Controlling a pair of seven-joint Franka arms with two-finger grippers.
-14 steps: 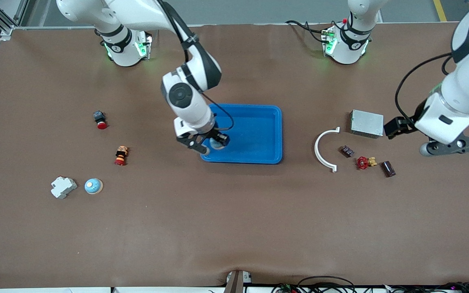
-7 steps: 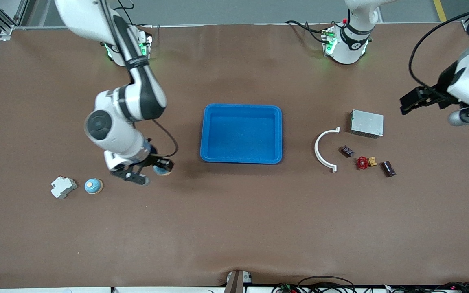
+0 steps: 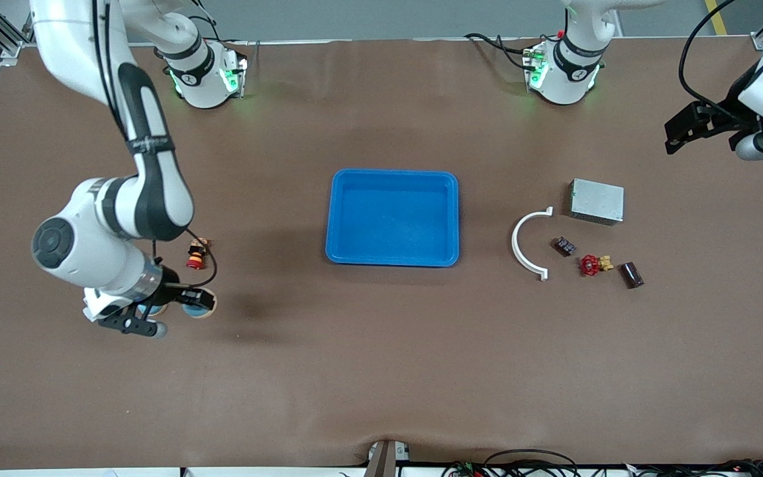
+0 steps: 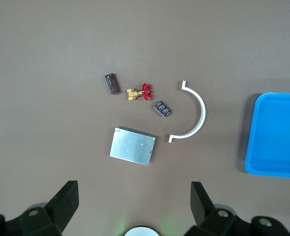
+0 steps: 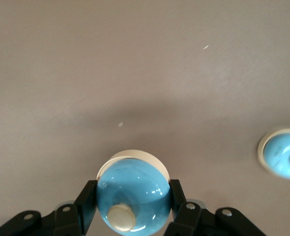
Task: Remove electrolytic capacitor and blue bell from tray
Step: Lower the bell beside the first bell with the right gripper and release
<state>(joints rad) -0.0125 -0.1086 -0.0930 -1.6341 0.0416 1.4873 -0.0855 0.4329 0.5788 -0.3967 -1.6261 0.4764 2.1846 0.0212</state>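
Note:
My right gripper (image 3: pixel 179 310) (image 5: pixel 133 204) is shut on a glossy blue bell (image 3: pixel 196 308) (image 5: pixel 133 199) with a cream button, low over the table toward the right arm's end. A second blue bell (image 5: pixel 282 158) sits on the table beside it, mostly hidden under the gripper in the front view. The capacitor (image 3: pixel 632 274) (image 4: pixel 112 83), a dark cylinder, lies on the table toward the left arm's end. My left gripper (image 3: pixel 712 129) (image 4: pixel 134 204) hangs open and empty, high over that end. The blue tray (image 3: pixel 332 218) (image 4: pixel 263 147) at the middle holds nothing.
Beside the capacitor lie a red valve (image 3: pixel 591 264) (image 4: pixel 140 92), a small dark block (image 3: pixel 564 246), a white curved bracket (image 3: pixel 527 245) (image 4: pixel 199 105) and a silver box (image 3: pixel 597 201) (image 4: pixel 133 146). A red-and-orange part (image 3: pixel 196 254) lies close to the right arm's wrist.
My right gripper has carried the bell from over the tray to the right arm's end of the table, beside the second bell. The left gripper has moved up and toward its base, still open.

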